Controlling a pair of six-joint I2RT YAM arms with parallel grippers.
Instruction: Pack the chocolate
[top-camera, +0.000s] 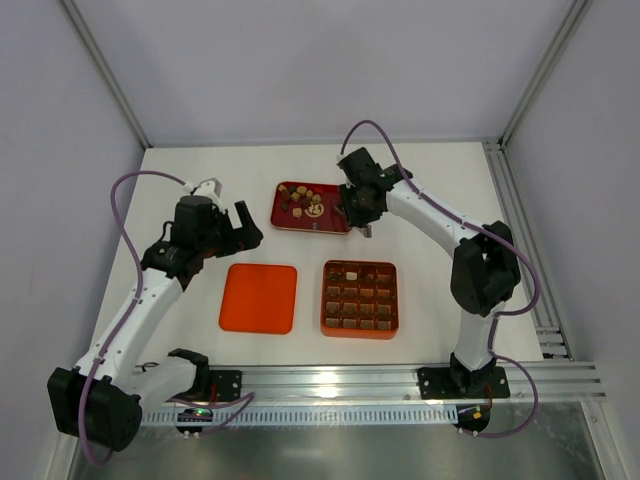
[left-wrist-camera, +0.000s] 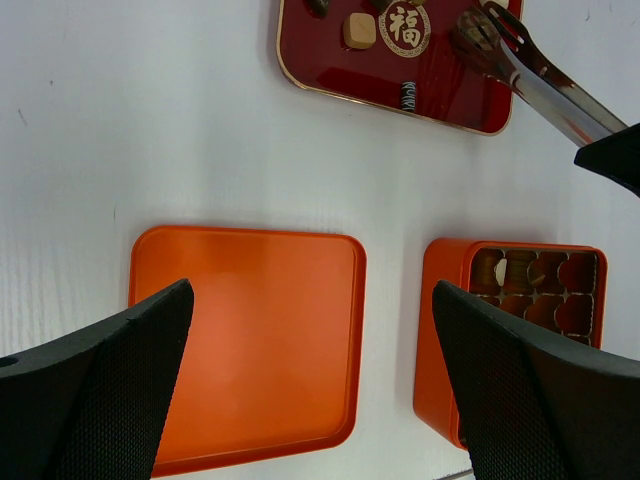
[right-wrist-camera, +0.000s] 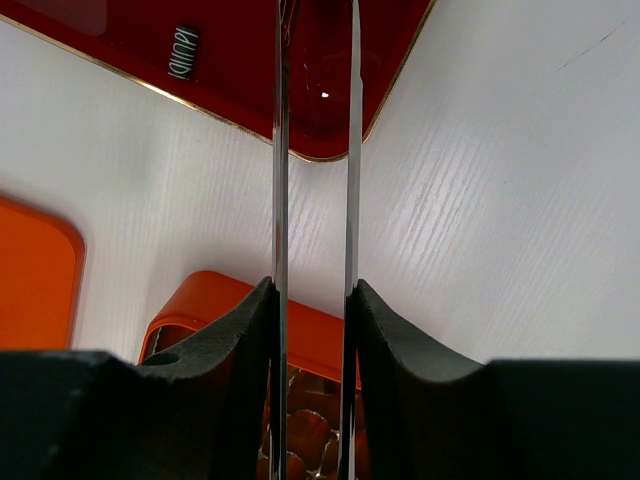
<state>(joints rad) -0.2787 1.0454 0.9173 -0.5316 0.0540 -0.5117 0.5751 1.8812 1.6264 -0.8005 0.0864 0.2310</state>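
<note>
Loose chocolate pieces (top-camera: 303, 200) lie on a red tray (top-camera: 335, 226) at mid-table; a tan piece (left-wrist-camera: 359, 30) and a striped one (left-wrist-camera: 408, 96) show in the left wrist view. The orange gridded box (top-camera: 360, 297) holds several pieces, one of them cream (top-camera: 351, 273). My right gripper (top-camera: 358, 207) is shut on metal tweezers (left-wrist-camera: 545, 88), whose tips hang over the tray's right end by a dark piece (left-wrist-camera: 468, 36). Whether they grip it I cannot tell. My left gripper (top-camera: 246, 228) is open and empty, above the flat orange lid (left-wrist-camera: 245, 345).
The lid (top-camera: 259, 297) lies left of the box with a gap of white table between them. The tray (right-wrist-camera: 250, 60), the striped piece (right-wrist-camera: 184, 50) and the box's corner (right-wrist-camera: 220, 300) show in the right wrist view. Aluminium rails run along the right and near edges.
</note>
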